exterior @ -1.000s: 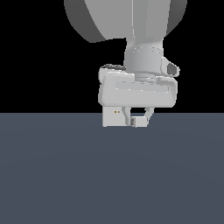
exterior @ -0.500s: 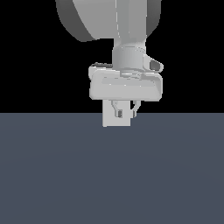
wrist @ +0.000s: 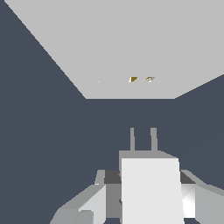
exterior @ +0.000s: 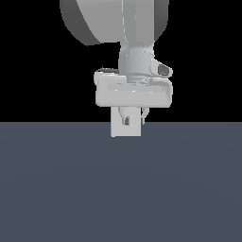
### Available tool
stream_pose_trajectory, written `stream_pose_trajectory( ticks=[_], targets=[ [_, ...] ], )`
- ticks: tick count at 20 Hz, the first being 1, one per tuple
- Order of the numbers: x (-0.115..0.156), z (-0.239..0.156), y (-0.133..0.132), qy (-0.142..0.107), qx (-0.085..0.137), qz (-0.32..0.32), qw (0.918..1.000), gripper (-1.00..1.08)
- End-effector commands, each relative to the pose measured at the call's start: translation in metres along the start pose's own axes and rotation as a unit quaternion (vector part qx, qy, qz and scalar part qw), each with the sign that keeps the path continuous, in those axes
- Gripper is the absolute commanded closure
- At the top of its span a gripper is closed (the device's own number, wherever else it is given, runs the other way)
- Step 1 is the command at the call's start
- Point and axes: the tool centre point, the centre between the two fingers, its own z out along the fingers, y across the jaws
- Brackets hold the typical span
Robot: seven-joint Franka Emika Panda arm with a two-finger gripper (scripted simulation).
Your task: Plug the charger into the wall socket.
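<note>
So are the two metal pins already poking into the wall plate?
No. In the wrist view the charger held in the hand has dark floor showing between its pins and the wall socket.

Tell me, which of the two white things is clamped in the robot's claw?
The charger, the oblong block with two prongs, sits between the gripper fingers. The wall socket, a flat plate with two orange dots, stands apart ahead.

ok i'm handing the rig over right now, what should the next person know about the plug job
Gripper: shut on the charger, prongs pointing at the wall socket.
Socket: upright plate ahead; its two orange holes sit roughly in line with the prongs. In the exterior view the gripper hangs in front of the plate.
Done: charger picked up and aimed.
Left: a gap of floor shows between the prongs and the plate, so close it, check alignment and push in.
</note>
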Motion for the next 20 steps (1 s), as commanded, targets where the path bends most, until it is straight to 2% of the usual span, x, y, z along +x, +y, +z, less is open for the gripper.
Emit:
stream_pose_trajectory(
  ticks=[1, 9, 20],
  targets=[
    [0.0, 0.0, 0.0, 0.0, 0.0, 0.0, 1.0, 1.08],
    [0.006, 0.001, 0.0, 0.0, 0.0, 0.0, 1.0, 1.08],
    [0.04, 0.007, 0.0, 0.0, 0.0, 0.0, 1.0, 1.08]
  ],
)
